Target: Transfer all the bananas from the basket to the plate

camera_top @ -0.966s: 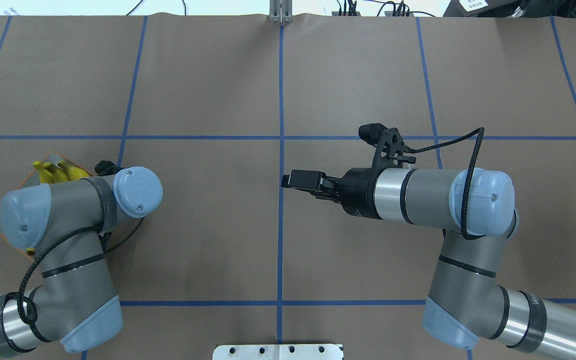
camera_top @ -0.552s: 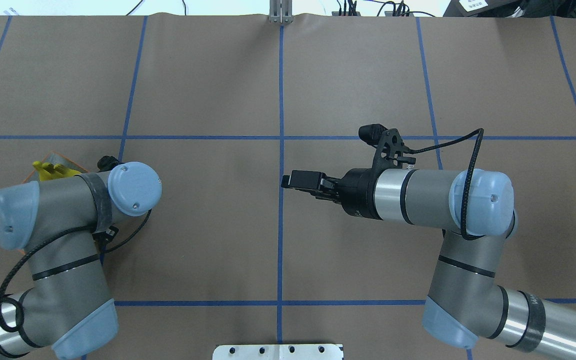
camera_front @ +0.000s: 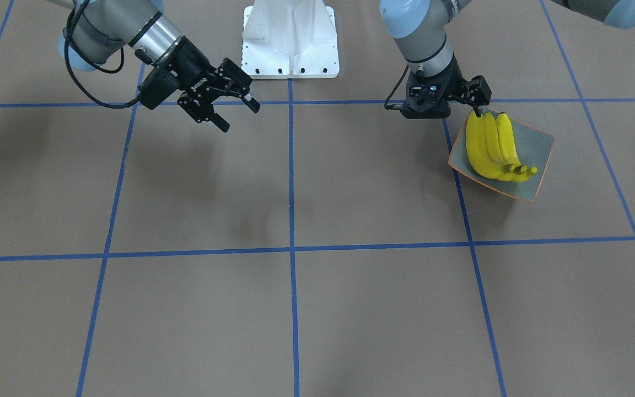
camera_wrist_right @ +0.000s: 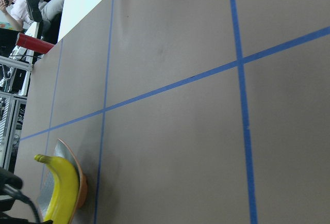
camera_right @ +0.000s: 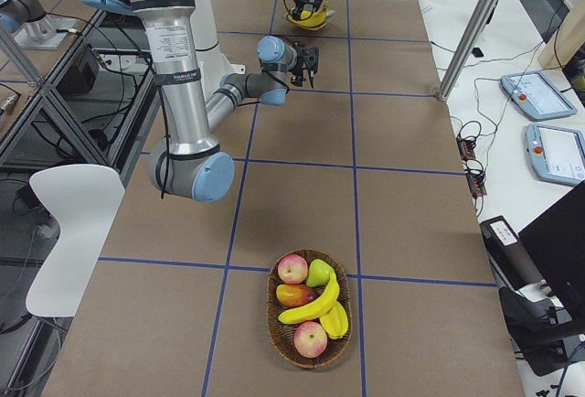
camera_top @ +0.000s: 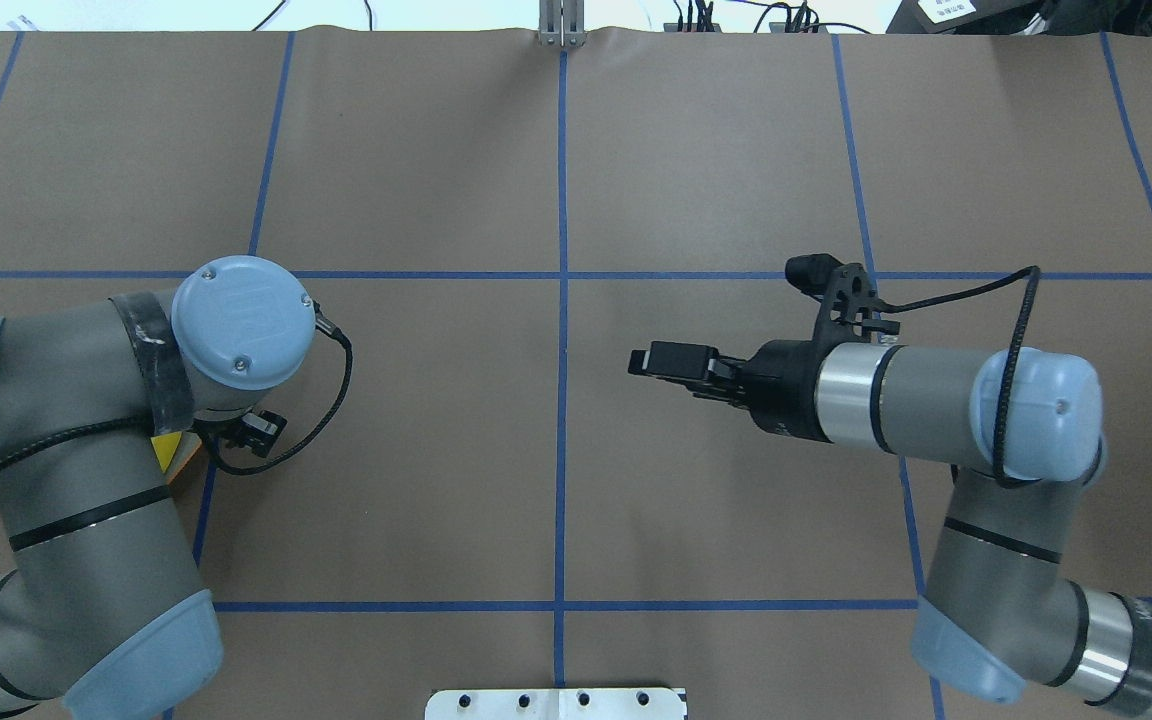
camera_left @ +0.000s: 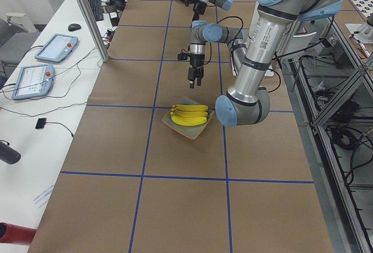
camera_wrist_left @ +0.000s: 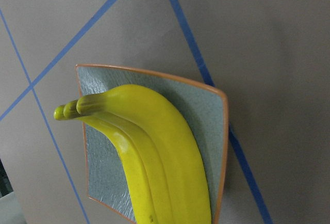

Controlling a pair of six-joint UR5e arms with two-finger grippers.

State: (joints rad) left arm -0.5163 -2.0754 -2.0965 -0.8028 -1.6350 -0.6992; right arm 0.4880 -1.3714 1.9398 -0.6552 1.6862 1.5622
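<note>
Left gripper (camera_front: 431, 105) lifted off plate (camera_front: 541, 144), jaws open; 3 bananas (camera_front: 489, 148) landed. Right gripper (camera_front: 238, 117), apart and empty, heading back toward basket (camera_right: 272, 319) for next.

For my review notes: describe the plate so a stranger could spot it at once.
On the brown table with blue tape grid, look to the end on the robot's left. The plate is the square grey-green dish with an orange rim, carrying yellow bananas, unlike the round woven basket of mixed fruit at the other end.

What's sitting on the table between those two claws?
Nothing. In the front-facing view, only bare brown table, crossed by a blue tape line, separates the right gripper from the left gripper.
</note>
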